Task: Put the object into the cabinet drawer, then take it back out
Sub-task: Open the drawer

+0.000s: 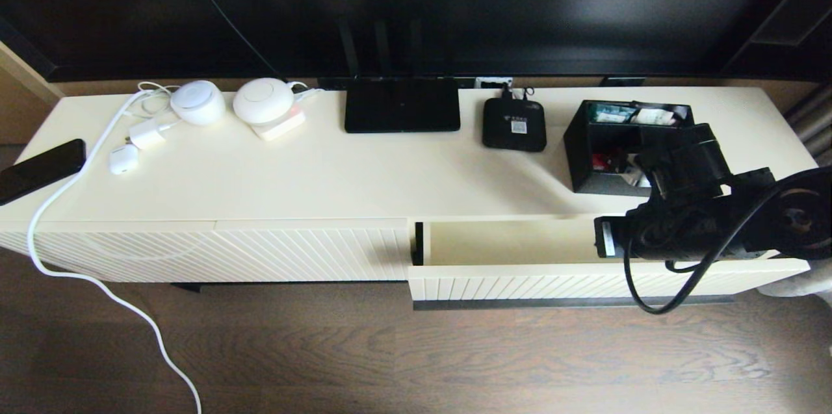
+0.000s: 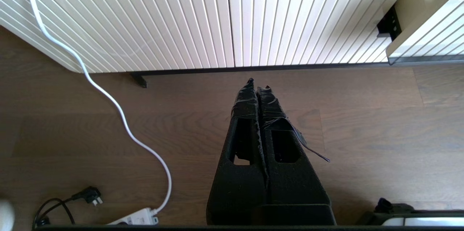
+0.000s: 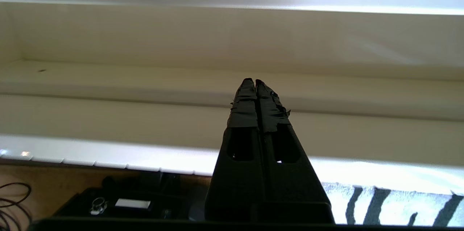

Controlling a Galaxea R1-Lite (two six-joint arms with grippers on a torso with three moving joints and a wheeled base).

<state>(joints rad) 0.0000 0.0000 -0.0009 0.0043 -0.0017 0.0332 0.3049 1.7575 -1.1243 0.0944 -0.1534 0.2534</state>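
The black organizer box (image 1: 601, 147) stands on the cabinet top at the right, with red and white items showing inside. My right arm (image 1: 689, 206) covers its front right part. Below it the cabinet drawer (image 1: 507, 242) is pulled open; its smooth cream interior is bare where it shows, and its dark bar handle (image 1: 572, 302) runs under the ribbed front. My right gripper (image 3: 255, 80) is shut on nothing, its tips over the drawer's interior (image 3: 145, 78). The left gripper (image 2: 258, 84), shut and empty, hangs low over the floor before the diagonally ribbed front (image 2: 145, 17).
A flat black router (image 1: 402, 105) and a small black set-top box (image 1: 513, 125) sit at the back of the top. Two white round devices (image 1: 263, 101), a charger and a phone (image 1: 39, 170) lie at the left. A white cable (image 1: 65, 193) drops to a power strip (image 2: 134, 218).
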